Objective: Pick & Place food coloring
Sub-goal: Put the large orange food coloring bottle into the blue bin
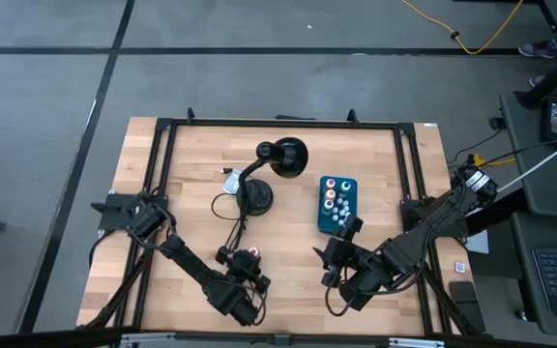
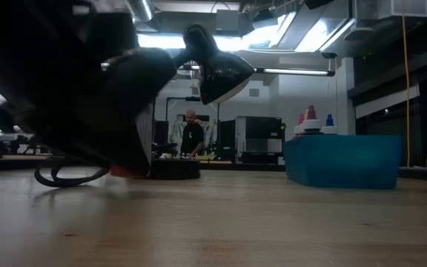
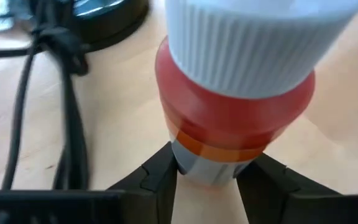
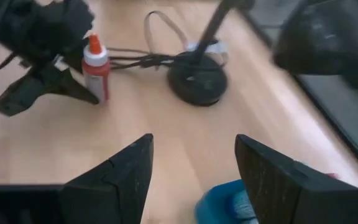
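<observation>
A small food coloring bottle (image 4: 96,67) with red contents, a white ribbed cap and a red tip stands upright near the table's front, left of centre; it also shows in the high view (image 1: 248,257). My left gripper (image 3: 207,168) is shut on it. My right gripper (image 4: 194,155) is open and empty, just at the near end of the teal box (image 1: 337,204). Several more dropper bottles (image 2: 311,119) stand upright in that box. My left gripper pinches the bottle's lower part (image 3: 207,167), below the red band, between its two fingers (image 3: 160,171). The fingers come low and slanting down from the table's near left. The bottle stays upright, its base at the table top; whether it rests there I cannot tell.
A black desk lamp (image 1: 280,158) stands on its round base (image 1: 255,198) behind the bottle, and its cord (image 1: 228,227) runs along the table toward my left gripper. The teal box sits right of centre. Bare wood lies between the two grippers.
</observation>
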